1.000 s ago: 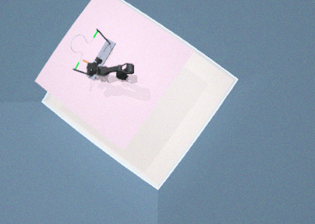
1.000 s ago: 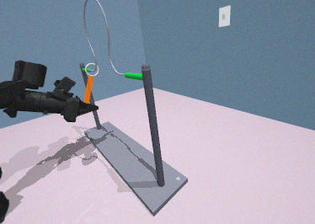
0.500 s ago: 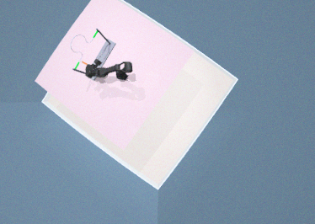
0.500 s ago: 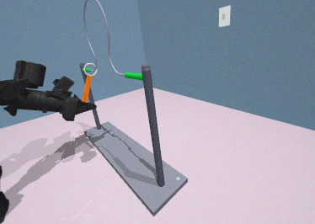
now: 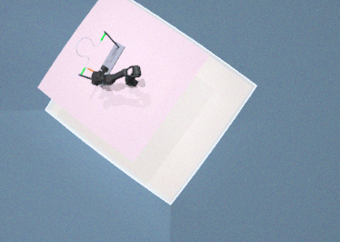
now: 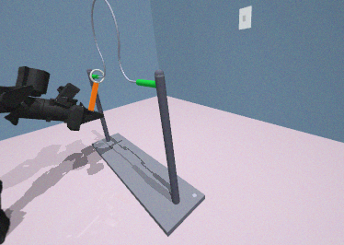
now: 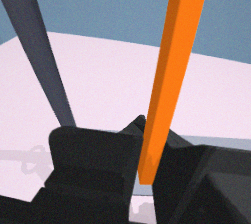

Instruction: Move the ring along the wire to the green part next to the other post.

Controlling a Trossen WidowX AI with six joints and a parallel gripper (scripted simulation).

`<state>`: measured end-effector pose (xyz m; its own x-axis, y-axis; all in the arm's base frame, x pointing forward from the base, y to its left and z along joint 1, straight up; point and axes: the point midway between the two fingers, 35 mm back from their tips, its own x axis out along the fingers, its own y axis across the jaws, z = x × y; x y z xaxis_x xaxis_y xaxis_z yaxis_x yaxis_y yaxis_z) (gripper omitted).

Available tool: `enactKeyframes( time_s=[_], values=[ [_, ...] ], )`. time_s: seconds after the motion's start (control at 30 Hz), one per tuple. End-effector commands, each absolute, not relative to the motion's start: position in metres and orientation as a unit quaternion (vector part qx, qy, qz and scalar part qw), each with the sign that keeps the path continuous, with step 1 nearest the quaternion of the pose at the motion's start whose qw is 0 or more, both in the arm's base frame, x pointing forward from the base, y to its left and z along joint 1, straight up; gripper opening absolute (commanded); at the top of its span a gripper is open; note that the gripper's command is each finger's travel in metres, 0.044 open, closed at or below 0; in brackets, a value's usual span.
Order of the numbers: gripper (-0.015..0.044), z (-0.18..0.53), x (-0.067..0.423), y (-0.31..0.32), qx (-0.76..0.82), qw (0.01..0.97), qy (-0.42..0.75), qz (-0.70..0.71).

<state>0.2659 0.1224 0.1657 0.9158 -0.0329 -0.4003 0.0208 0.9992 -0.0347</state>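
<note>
My gripper (image 6: 94, 115) (image 7: 145, 120) (image 5: 94, 77) is shut on the lower end of the orange handle (image 6: 93, 97) (image 7: 168, 85) (image 5: 90, 69). The handle stands nearly upright, and its pale ring (image 6: 97, 75) sits around the green wire part (image 6: 96, 76) (image 5: 84, 71) by the far post (image 6: 102, 118) (image 7: 38, 62). The thin grey wire (image 6: 107, 24) (image 5: 85, 46) loops high up and comes down to the other green part (image 6: 146, 83) (image 5: 104, 37) at the near post (image 6: 166, 139). In the wrist view the ring is out of frame above.
The posts stand on a grey base plate (image 6: 152, 190) (image 5: 113, 56) on the pink table top (image 6: 258, 171) (image 5: 150, 69). The arm (image 6: 32, 102) (image 5: 123, 75) reaches in from the left in the exterior view. A white wall plate (image 6: 245, 17) is on the back wall.
</note>
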Motion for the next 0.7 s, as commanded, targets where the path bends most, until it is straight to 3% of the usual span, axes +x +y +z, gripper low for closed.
enactKeyframes(
  time_s=[0.0,0.67],
  values=[
    [-0.0150,0.164,0.266,0.127,-0.016,0.978,0.207,-0.016],
    [-0.0150,0.160,0.264,0.142,-0.015,0.978,0.207,-0.016]
  ],
)
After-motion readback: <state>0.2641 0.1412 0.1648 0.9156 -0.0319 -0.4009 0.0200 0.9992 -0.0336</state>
